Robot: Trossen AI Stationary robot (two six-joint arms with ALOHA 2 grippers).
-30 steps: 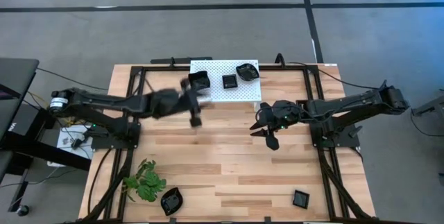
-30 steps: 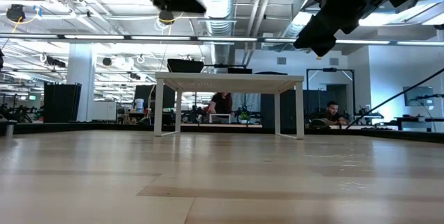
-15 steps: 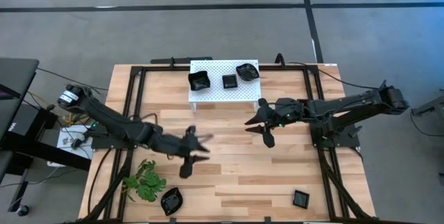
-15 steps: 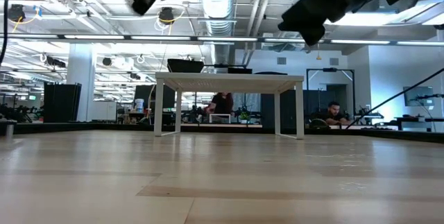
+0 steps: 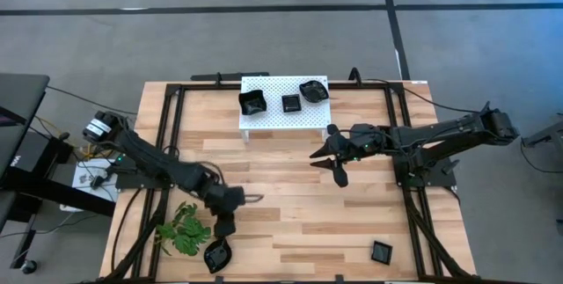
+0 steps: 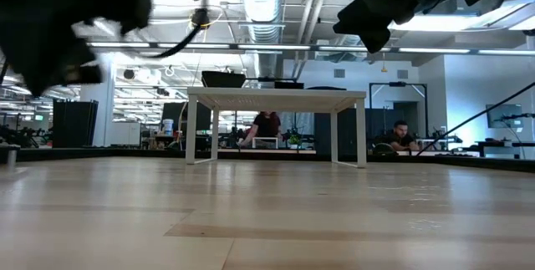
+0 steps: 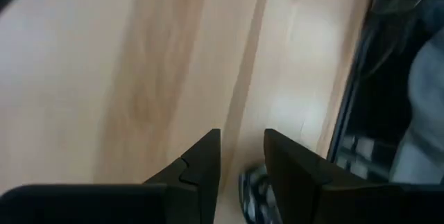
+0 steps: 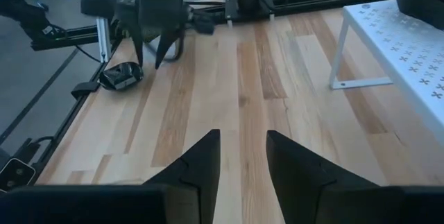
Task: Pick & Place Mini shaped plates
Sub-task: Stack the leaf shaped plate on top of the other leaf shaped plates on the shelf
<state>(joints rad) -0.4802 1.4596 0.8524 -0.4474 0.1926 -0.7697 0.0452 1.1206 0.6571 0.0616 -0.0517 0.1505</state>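
On the wooden bench (image 5: 290, 196), seen from above, the white perforated platform (image 5: 286, 117) stands at 12 o'clock and carries 3 mini shaped plates: a square one (image 5: 252, 102) at its left end, a small square one (image 5: 291, 103) in the middle and a wavy-edged one (image 5: 313, 90) at its right end. 2 more lie near the bench's 6 o'clock edge: a leaf-shaped plate (image 5: 216, 255) toward 7 o'clock, just beside the green plant sprig (image 5: 184, 229), and a small square plate (image 5: 381, 251) toward 5 o'clock. The left gripper (image 5: 223, 229) hangs just above the leaf-shaped plate, at its 12 o'clock side; its fingers (image 7: 201, 168) stand a narrow gap apart with nothing between them, and a bit of the glossy plate (image 7: 254, 195) shows beyond the tips. The right gripper (image 5: 332, 156) hovers over bare wood near the bench's centre, just at 5 o'clock of the platform, its jaws likewise parted by a narrow gap and holding nothing.
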